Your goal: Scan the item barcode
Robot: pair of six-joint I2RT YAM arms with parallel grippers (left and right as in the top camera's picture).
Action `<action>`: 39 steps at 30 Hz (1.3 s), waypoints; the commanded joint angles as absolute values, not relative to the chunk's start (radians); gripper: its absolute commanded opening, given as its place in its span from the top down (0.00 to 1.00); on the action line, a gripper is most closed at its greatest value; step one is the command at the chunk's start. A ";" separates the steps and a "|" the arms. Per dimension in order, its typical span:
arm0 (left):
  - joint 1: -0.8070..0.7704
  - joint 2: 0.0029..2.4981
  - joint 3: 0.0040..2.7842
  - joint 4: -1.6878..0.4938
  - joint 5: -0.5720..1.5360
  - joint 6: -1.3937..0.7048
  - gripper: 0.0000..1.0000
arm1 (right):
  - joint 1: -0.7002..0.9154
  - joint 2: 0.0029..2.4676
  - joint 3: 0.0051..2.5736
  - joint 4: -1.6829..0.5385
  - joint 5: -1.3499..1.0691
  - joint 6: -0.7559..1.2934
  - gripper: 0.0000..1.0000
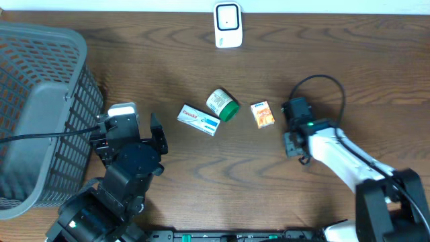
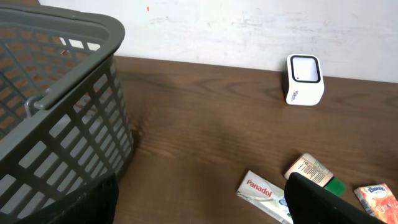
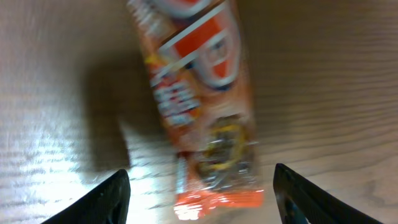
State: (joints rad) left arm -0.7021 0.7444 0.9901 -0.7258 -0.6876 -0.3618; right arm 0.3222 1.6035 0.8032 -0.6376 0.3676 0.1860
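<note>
Your right tool [image 3: 202, 194] is partly open with nothing gripped. The orange snack packet [image 3: 205, 106] lies flat on the desk [image 3: 323, 74] between its fingers, touching neither. Your left tool [image 2: 205, 208] is wide open and empty too, next to the basket [image 2: 56, 106]. The scanner [image 1: 228, 25] sits at the far edge.

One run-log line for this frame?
left gripper: open, empty, beside grey plastic basket | right gripper: open, straddling orange foil packet | packet: flat on wooden table, unlifted
</note>
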 commanded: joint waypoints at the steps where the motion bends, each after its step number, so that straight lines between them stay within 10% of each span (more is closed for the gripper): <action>1: -0.701 0.743 0.994 -0.725 -0.707 -0.352 0.14 | 0.401 1.678 0.806 -0.648 0.461 0.173 0.30; 15: -0.701 0.743 0.994 -0.725 -0.707 -0.352 0.14 | 0.390 1.851 0.805 -0.681 0.500 0.207 0.26; 17: -0.701 0.743 0.994 -0.725 -0.707 -0.352 0.14 | 0.371 1.851 0.802 -0.680 0.460 0.200 0.34; 23: -0.701 0.743 0.994 -0.725 -0.707 -0.352 0.14 | 0.239 1.851 0.802 -0.647 0.257 0.114 0.96; 39: -0.701 0.743 0.994 -0.725 -0.707 -0.352 0.14 | 0.158 1.439 1.073 -0.963 -0.933 -0.296 0.99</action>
State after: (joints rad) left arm -0.7021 0.7444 0.9901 -0.7258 -0.6876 -0.3618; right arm 0.1722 1.5089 1.0557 -0.9421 -0.6083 -0.1905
